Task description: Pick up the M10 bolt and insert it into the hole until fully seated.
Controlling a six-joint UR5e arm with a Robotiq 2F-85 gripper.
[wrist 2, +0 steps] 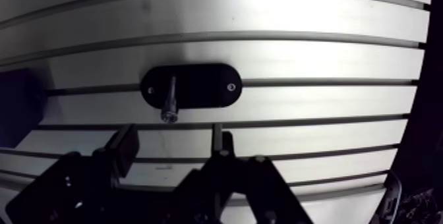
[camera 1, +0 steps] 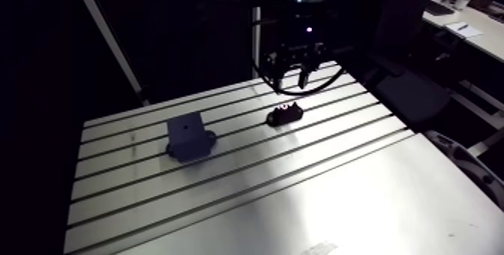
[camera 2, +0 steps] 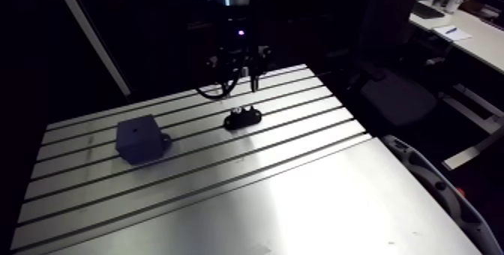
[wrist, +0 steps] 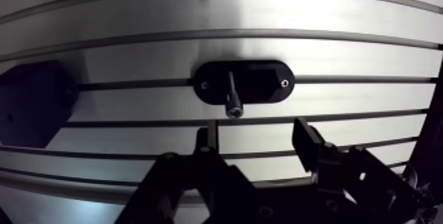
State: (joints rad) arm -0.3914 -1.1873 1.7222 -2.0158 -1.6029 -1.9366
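M10 bolt [wrist: 233,96] is not yet in the hand [wrist: 256,134], which hangs wide and empty; it stands head-up in a black holder [wrist: 267,82] on the bench [wrist: 329,16], just ahead. Stiff, smooth steel, I judge: grip the head.

Part of the dark block [wrist: 33,101] beyond the wrist view's edge.

On the worktop [camera 1: 300,190] a holder [camera 1: 284,114] sits toward the far side, and the bolt [wrist: 233,95] stands in it, nearer one end. In the arm view a block [camera 1: 187,136] lies left of the holder, apart from it. The gripper [wrist: 257,141] hangs above the worktop, with the holder just ahead of its fingers [wrist: 308,144].
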